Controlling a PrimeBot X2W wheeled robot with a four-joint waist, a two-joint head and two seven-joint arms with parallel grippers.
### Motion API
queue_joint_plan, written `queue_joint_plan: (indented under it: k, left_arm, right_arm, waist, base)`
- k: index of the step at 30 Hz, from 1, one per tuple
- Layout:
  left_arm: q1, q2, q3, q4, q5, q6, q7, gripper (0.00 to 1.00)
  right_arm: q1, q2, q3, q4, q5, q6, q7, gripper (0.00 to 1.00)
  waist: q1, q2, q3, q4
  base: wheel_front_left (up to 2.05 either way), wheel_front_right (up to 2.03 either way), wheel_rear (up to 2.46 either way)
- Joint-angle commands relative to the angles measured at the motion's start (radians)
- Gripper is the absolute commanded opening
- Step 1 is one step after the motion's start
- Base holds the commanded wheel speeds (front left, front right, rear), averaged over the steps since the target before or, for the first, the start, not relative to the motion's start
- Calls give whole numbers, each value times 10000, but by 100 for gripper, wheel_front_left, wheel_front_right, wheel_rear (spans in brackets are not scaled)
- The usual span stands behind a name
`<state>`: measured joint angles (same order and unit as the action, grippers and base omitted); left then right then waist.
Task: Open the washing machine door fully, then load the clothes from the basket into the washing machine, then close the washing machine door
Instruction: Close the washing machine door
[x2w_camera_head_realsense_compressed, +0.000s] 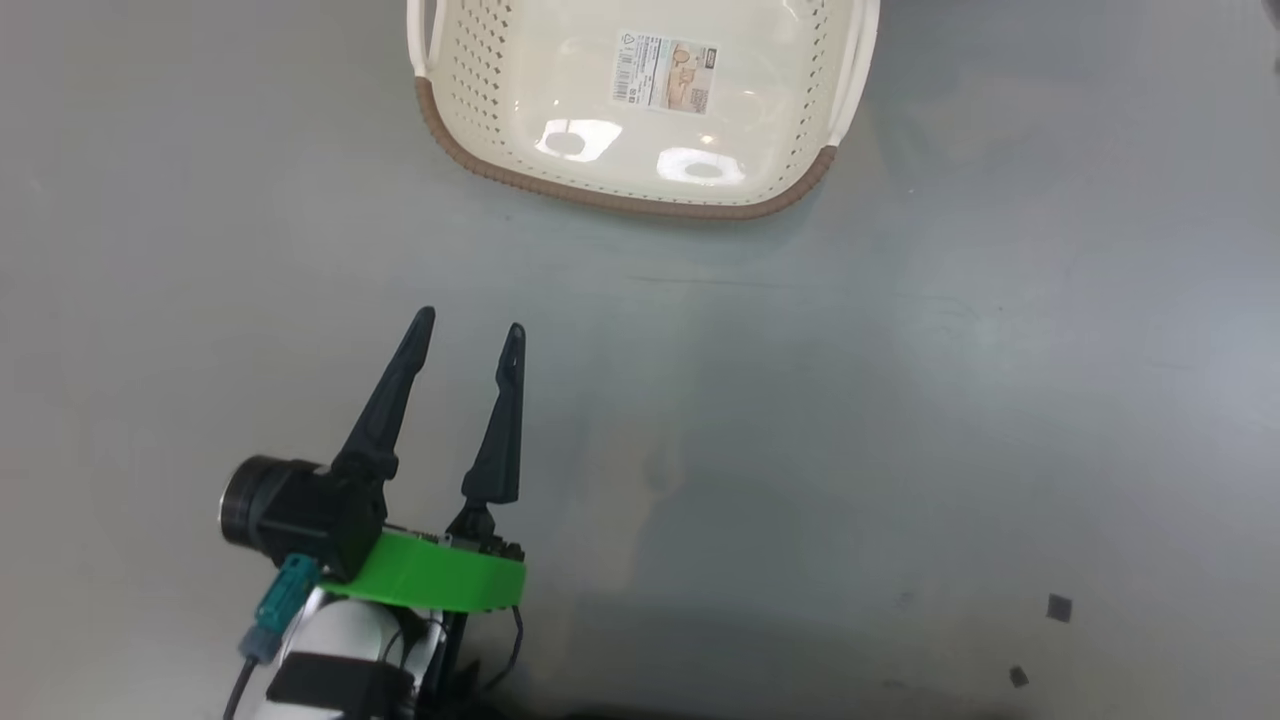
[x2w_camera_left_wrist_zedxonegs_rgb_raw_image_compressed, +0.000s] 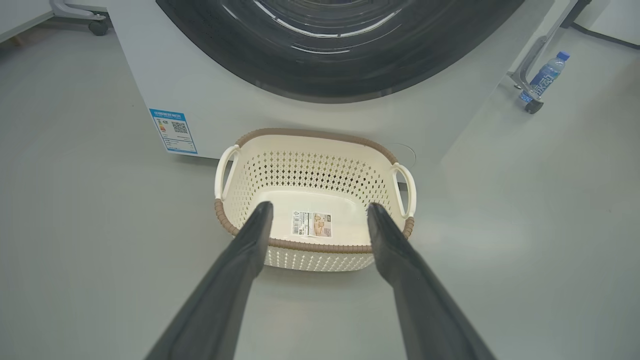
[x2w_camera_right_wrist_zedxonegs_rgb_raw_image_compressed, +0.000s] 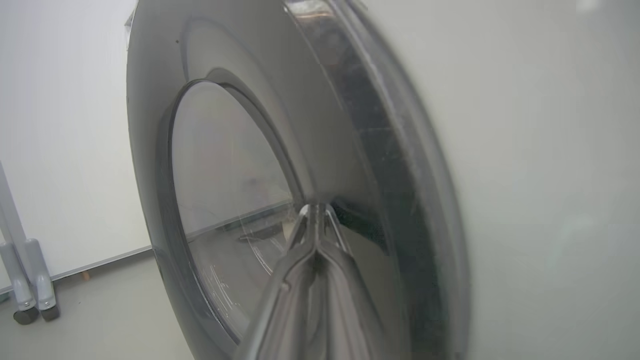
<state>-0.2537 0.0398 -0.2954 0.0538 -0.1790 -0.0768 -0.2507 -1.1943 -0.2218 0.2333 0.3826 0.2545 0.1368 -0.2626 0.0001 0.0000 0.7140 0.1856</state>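
Washing machine door (x2w_camera_left_wrist_zedxonegs_rgb_raw_image_compressed: 340, 45): round, with a glossy black rim around clear glass. In the left wrist view it lies flat against the front of the washing machine (x2w_camera_left_wrist_zedxonegs_rgb_raw_image_compressed: 225, 105); whether it is latched cannot be told.
Basket (x2w_camera_head_realsense_compressed: 620, 195): upright on the grey floor (x2w_camera_head_realsense_compressed: 900, 400), just in front of the washing machine and below the door. The label (x2w_camera_head_realsense_compressed: 665, 72) on its floor is in plain sight.
Left end effector (x2w_camera_head_realsense_compressed: 470, 330): fingers spread wide and clamped on nothing. It hangs over the floor on the near side of the basket, apart from it and pointing toward it.
Right end effector (x2w_camera_right_wrist_zedxonegs_rgb_raw_image_compressed: 316, 212): fingers pressed together, with the tips at the inner edge of the door's black rim, where the glass begins. The view is blurred, so contact cannot be told.
Sticker (x2w_camera_left_wrist_zedxonegs_rgb_raw_image_compressed: 173, 131): blue and white, on the lower front corner of the washing machine, left of the basket in the left wrist view.
Bottle (x2w_camera_left_wrist_zedxonegs_rgb_raw_image_compressed: 544, 77): clear with a blue cap, by a castor of a grey frame (x2w_camera_left_wrist_zedxonegs_rgb_raw_image_compressed: 534, 55), off to one side of the washing machine.
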Motion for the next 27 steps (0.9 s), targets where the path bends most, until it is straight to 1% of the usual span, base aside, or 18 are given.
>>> queue_joint_plan:
  k: [1,11,12,13,14,16,18,19,22,23,27]
  left_arm:
    - [-20,104,387,-192,-45,47,-111,100]
    - [-150,104,984,320,-253,66,-111,100]
    - [-135,104,1052,393,-270,60,-111,100]
    - [-110,104,1116,456,-286,57,-111,100]
    - [-35,104,1276,556,-335,49,-111,100]
    - [95,104,1439,718,-341,34,-111,100]
    - [232,104,1604,844,-368,11,-111,100]
    - [310,104,1691,925,-365,6,-111,100]
    - [547,104,1849,1172,-568,-85,-111,100]
    - [607,104,1897,1244,-605,-116,-111,100]
    - [855,104,2080,1444,-838,-216,-111,100]
  right_arm:
    - [160,178,-68,-443,125,-61,8,0]
    - [1703,518,518,-1211,422,-61,8,0]
    - [1917,545,551,-1315,418,-61,8,14]
    - [2139,572,575,-1414,411,-61,8,23]
    - [2579,609,713,-1616,379,-61,8,36]
    - [3016,648,779,-1789,346,-61,8,49]
    - [3435,672,894,-1961,342,-61,8,70]
    - [3639,672,956,-2047,329,-61,8,75]
    - [4250,605,1139,-2284,302,-61,8,98]
    - [4447,579,1198,-2366,294,-61,8,100]
    - [5249,464,1304,-2640,268,-61,8,100]
  waist:
    - [-1,0,-222,-195]
    - [-1,0,-1329,-982]
    - [-1,0,-1510,-1090]
    - [-1,0,-1673,-1185]
    - [-1,0,-2023,-1388]
    - [-1,0,-2407,-1598]
    - [-1,0,-2764,-1800]
    - [-1,0,-2955,-1903]
    - [-1,0,-3468,-2134]
    - [-1,0,-3640,-2204]
    - [-1,0,-4271,-2425]
  base:
    - [0,0,0]
    - [0,0,0]
    - [0,0,0]
    - [0,0,0]
    - [0,0,0]
    - [0,0,0]
    - [0,0,0]
    - [0,0,0]
    - [0,0,0]
    - [0,0,0]
    - [0,0,0]
